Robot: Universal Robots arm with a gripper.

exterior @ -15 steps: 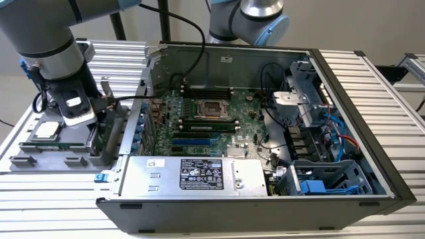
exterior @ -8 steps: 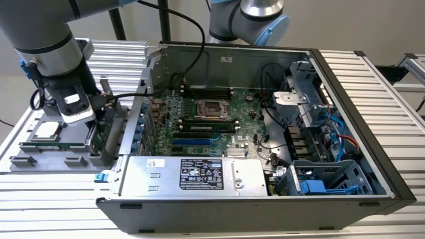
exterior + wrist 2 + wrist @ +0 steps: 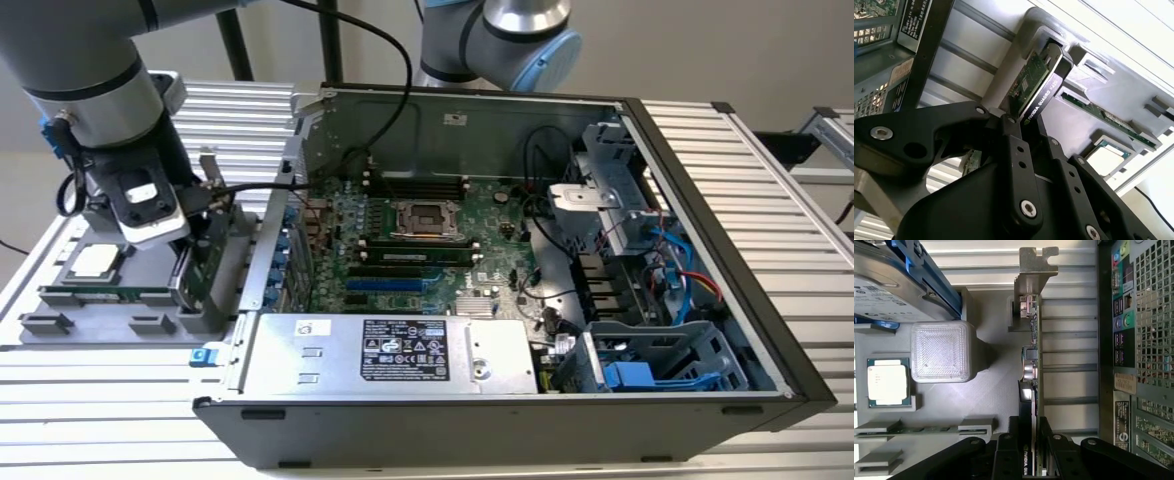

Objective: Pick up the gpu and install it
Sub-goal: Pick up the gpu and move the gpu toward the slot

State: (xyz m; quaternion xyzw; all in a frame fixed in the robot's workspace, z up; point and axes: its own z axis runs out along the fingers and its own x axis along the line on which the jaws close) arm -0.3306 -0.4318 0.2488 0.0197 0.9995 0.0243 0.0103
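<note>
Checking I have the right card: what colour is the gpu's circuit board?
Green; the gpu shows it best in the second wrist view.

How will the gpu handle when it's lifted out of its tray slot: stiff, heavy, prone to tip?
Likely stiff: the gpu is a rigid board with a cooler, standing on edge in the grey tray. Probably end-heavy: its metal bracket sits at the far end from the gripper pinching it, so it may pivot. Exposed components suggest fragility.

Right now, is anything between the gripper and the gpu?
No, nothing visible. In the first wrist view the gripper is shut on the gpu, which stands on edge in the grey tray beside the case.
</note>
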